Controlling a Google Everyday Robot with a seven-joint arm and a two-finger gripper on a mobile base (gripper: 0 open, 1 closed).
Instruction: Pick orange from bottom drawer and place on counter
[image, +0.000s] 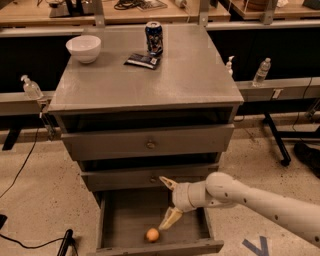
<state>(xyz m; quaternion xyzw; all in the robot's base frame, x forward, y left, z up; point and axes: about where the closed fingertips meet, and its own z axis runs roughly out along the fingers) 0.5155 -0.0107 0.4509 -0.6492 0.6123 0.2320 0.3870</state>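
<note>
Approach seems the step in hand: the cream two-finger gripper (169, 201) hangs wide open and empty over the deep grey wooden bottom drawer (125, 215), just beside the small round orange fruit (152, 234) on its floor, so next it must lower around the fruit and close.

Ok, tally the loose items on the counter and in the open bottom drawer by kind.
White bowl: 1, on the counter
Soda can: 1, on the counter
Dark packet: 1, on the counter
Orange: 1, in the bottom drawer
Total: 4
The gripper, open, hangs over the bottom drawer, close to the orange.
</note>
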